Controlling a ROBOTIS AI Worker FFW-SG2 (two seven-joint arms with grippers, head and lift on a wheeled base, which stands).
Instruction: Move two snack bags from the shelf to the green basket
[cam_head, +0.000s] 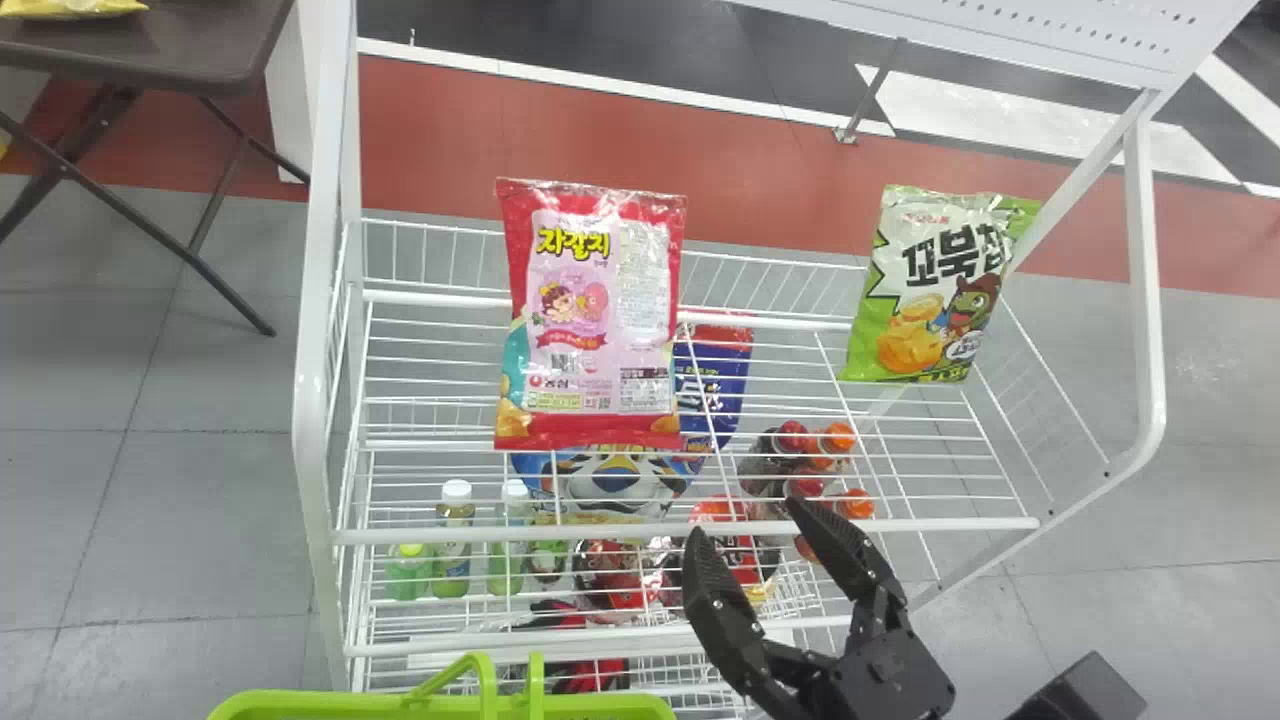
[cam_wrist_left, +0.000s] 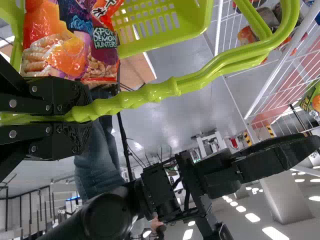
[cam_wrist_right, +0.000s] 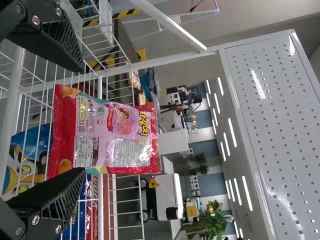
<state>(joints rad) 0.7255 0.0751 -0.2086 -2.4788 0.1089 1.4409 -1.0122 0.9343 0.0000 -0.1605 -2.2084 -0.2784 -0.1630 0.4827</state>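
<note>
Nearest me, in front of the shelf (cam_head: 690, 532), sits the green basket (cam_head: 440, 704), with the left gripper (cam_wrist_left: 82, 117) clamped on its handle (cam_wrist_left: 200, 75). An orange snack bag (cam_wrist_left: 75, 42) is in that basket. The right gripper (cam_head: 745, 520) is at the shelf's front edge, right of its middle, its two black fingers spread wide with nothing between them. Down on the shelf's lower levels I can see bottles with pale caps (cam_head: 452, 555) toward the left, bottles with red and orange tops (cam_head: 838, 438) toward the right, and a blue bag (cam_head: 620, 482) between. Up on the shelf's top rack, farther in than the right gripper and apart from it, a red and pink snack bag (cam_head: 600, 310) stands upright, left of centre; a green snack bag (cam_head: 935, 290) stands at the right end. Beyond the shelf's left side, a dark folding table (cam_head: 200, 50) carries a yellow bag (cam_head: 70, 8)
</note>
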